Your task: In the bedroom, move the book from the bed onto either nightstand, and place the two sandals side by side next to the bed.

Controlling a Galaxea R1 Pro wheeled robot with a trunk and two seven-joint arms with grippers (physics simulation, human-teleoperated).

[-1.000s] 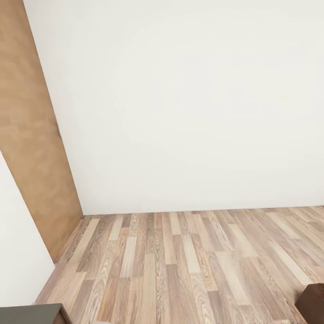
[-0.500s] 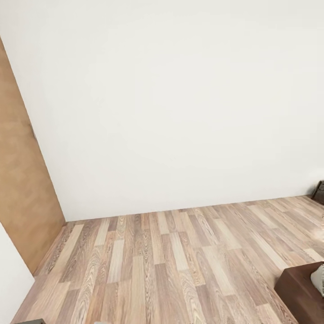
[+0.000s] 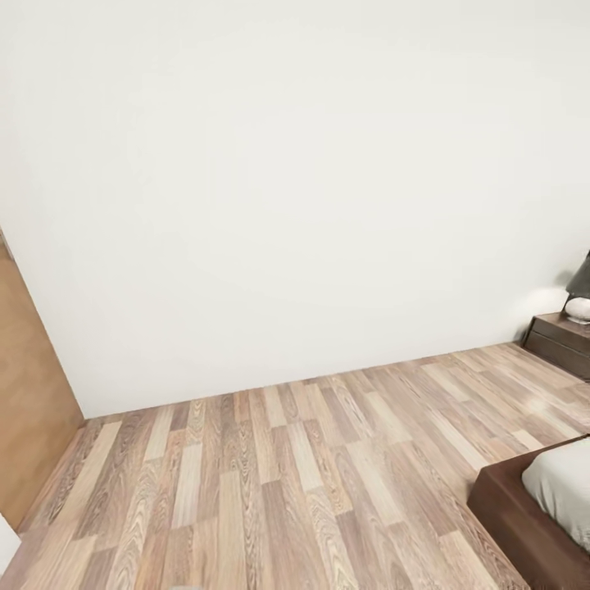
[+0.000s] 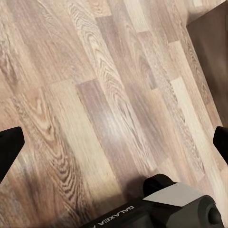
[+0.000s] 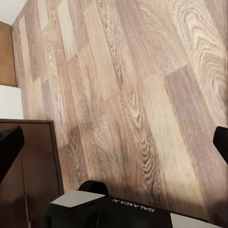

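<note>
Both jaws stand wide apart with nothing between them: our left gripper [image 4: 114,142] and right gripper [image 5: 114,142] each show only dark fingertips at the frame edges, with bare floor [image 3: 270,483] beneath.

We are on our way, facing a white wall [image 3: 287,180]. At the near right the corner of the bed [image 3: 524,524] shows, dark frame with a pale mattress on it. At the far right, against the wall, stands a nightstand [image 3: 561,340] with a lamp [image 3: 580,293] on top. A tan door [image 3: 24,410] stands at the left edge.

Book and sandals are nowhere among what we can see (presumably further right, on or by the bed).

To do this step well, we judge we should turn right until the whole mattress is visible, keep the base off the frame corner, and hold both arms tucked low. A dark cabinet [image 5: 28,175] sits close by the right arm, so we should swing gently.
</note>
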